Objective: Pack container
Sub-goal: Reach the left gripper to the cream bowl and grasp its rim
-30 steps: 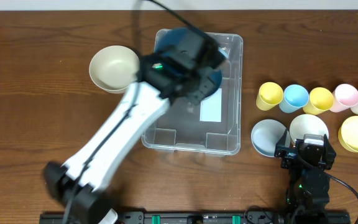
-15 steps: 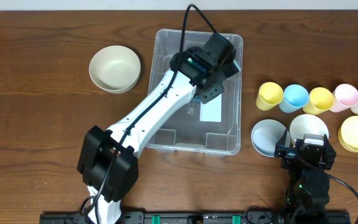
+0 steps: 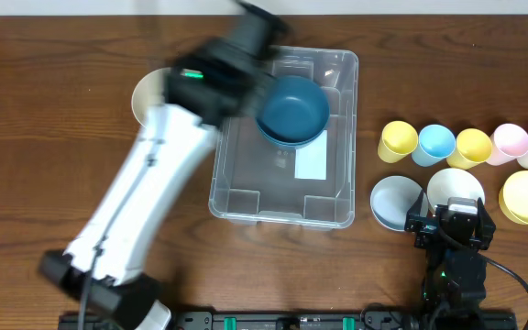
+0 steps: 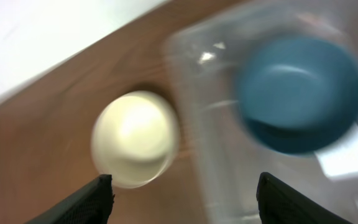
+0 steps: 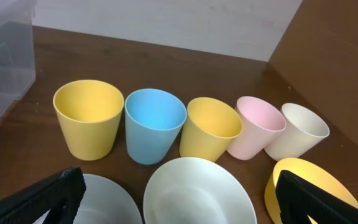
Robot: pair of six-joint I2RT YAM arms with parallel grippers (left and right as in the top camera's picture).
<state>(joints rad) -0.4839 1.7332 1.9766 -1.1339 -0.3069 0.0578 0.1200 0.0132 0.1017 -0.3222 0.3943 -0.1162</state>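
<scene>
Container (image 3: 246, 197): stands on the bench (image 3: 62, 183) at centre frame in the overhead view, long axis running top to bottom, open side up. Clear plastic, rounded corners, moulded ridges in the base.

Judged light and fairly stiff, with thin walls likely to flex and a smooth, slippery surface. The rim along a long wall is the best place to take hold. The walls would probably bow if squeezed at mid-height.

Label (image 3: 311, 163): white rectangle on the base, right of centre. No writing can be read and no brand is visible anywhere.

Contents: one blue bowl (image 3: 292, 110), open side up, in the upper end of the container.

Left hand (image 4: 185, 180): released, fingers wide apart with nothing between them. Its view is blurred and takes in the container's upper left corner and a cream bowl (image 4: 135, 138), which sits on the bench just left of the container.

Right hand (image 5: 179, 180): released and empty, at lower right, over a white bowl (image 5: 197, 186). A row of cups (image 5: 155, 132) stands beyond it, well apart from the container.
</scene>
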